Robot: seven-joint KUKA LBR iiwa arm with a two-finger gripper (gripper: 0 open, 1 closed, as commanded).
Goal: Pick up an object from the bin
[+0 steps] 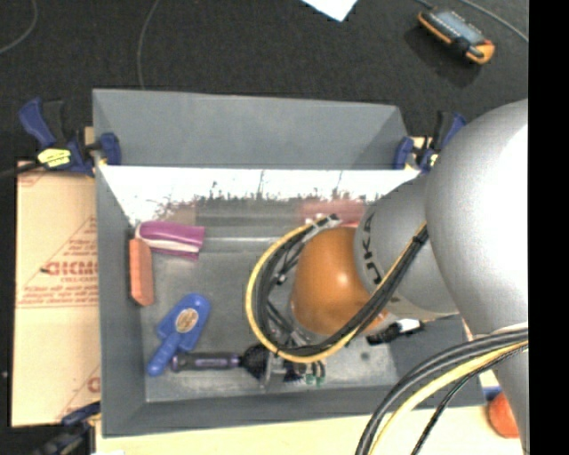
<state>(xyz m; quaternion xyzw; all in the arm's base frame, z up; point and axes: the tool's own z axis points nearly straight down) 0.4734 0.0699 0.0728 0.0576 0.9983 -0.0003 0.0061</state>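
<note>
Dark letters (365, 258), roughly "UK", stand on the grey arm (462, 222).

Around your workspace you had a dark, near-black floor (267, 44) — plain and matte. A thin cable (140, 53) curved across it toward the far left, a white sheet (331, 7) lay cut off at the far edge, and a small orange-and-black device (455, 34) — lying aslant — rested on the floor near that sheet.
</note>
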